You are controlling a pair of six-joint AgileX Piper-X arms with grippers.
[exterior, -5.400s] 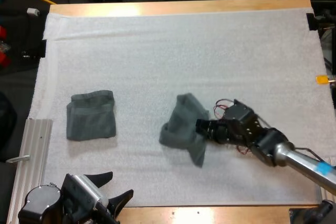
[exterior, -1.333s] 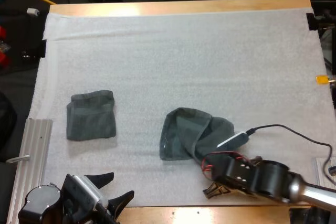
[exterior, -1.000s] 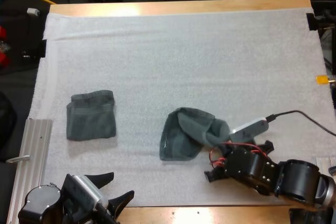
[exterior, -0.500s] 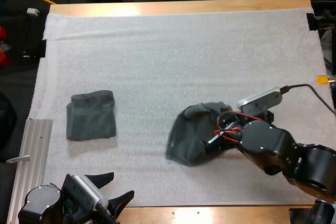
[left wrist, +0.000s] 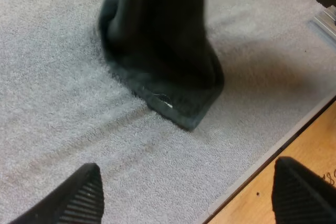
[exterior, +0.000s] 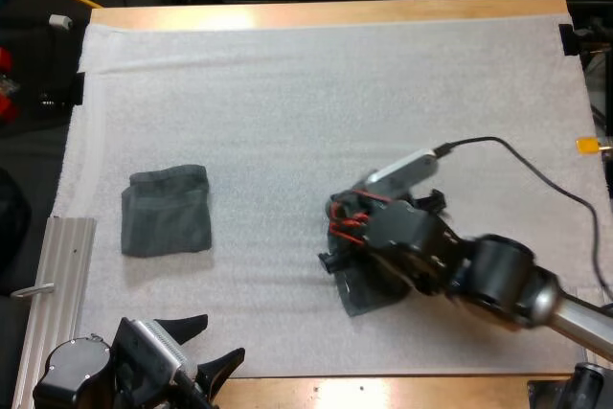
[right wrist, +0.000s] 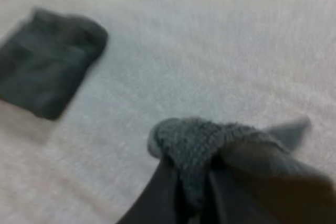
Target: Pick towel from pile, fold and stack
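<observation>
Near middle of mat, right gripper clamps the towel; left gripper stands spread.

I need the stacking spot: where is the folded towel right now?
In the high view the folded towel lies flat on the left of the white mat, well apart from the crumpled towel in the right gripper.

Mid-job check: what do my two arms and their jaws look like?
Left gripper: tapered black jaws with ribbed inner faces and a ribbed silver block behind them. Right arm: bulky, rounded black housings that run back into a silver tube.
</observation>
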